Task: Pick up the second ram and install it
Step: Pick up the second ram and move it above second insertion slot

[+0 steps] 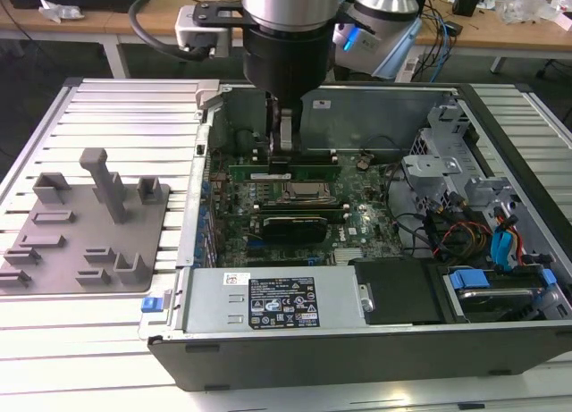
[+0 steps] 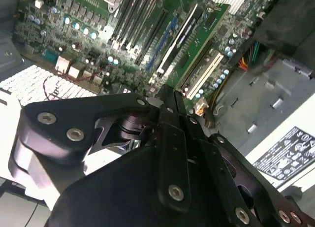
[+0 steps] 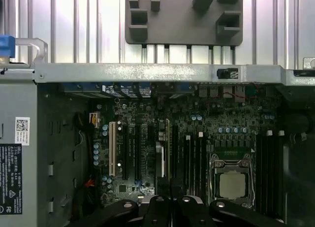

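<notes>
Long flat green second ram (image 1: 313,172) edgewise, pinched between black metal jaws.

Robotics lab — slatted aluminium bench (image 1: 107,108), open computer case (image 1: 357,349), wooden desks (image 1: 518,32) strewn with cables (image 1: 441,42) behind.

Open computer case (image 1: 357,363) lay on a slatted metal table (image 1: 116,117), a grey posted tray (image 1: 82,229) beside it on the exterior view's left. Inside it sat a motherboard (image 1: 359,224) with CPU socket (image 1: 299,193), a labelled power supply (image 1: 268,300) and coloured cables (image 1: 487,238).
</notes>
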`<state>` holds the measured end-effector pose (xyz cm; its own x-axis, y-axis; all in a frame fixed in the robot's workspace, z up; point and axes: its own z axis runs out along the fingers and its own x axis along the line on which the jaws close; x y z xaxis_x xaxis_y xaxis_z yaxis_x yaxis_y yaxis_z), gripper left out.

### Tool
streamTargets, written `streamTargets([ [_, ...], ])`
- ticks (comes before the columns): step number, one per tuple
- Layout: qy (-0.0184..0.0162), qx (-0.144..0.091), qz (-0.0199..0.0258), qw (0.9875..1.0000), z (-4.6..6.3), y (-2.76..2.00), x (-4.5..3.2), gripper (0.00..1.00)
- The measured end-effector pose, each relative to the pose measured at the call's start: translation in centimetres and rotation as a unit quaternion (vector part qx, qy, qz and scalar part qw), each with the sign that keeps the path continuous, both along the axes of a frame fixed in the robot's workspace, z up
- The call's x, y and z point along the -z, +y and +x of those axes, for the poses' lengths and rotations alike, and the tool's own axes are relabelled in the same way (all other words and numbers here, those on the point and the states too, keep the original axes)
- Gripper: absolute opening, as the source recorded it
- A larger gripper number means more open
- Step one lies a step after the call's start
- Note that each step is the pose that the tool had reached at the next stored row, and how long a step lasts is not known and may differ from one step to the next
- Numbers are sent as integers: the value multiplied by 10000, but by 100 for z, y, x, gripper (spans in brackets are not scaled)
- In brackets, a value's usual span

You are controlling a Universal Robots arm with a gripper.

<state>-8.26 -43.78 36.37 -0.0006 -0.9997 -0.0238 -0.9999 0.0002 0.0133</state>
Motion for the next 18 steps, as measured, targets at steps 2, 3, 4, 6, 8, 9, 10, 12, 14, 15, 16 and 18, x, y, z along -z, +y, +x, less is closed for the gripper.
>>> streamTargets([
  [2,13,1,1,10000,74,38,29,9],
  [3,19,0,0,10000,101,62,54,9],
  [4,20,1,1,10000,115,91,74,9],
  [6,20,1,0,10000,126,128,92,9],
  [8,21,0,1,10000,145,189,128,9],
  [9,22,-1,1,10000,153,205,142,9],
  [10,26,0,0,10000,169,237,170,9],
  [12,33,0,0,10000,207,297,228,9],
  [14,43,0,0,10000,263,368,297,9],
  [15,45,1,0,10000,277,398,318,9],
  [16,45,0,1,10000,285,415,329,9],
  [18,46,0,0,10000,307,467,372,9],
])
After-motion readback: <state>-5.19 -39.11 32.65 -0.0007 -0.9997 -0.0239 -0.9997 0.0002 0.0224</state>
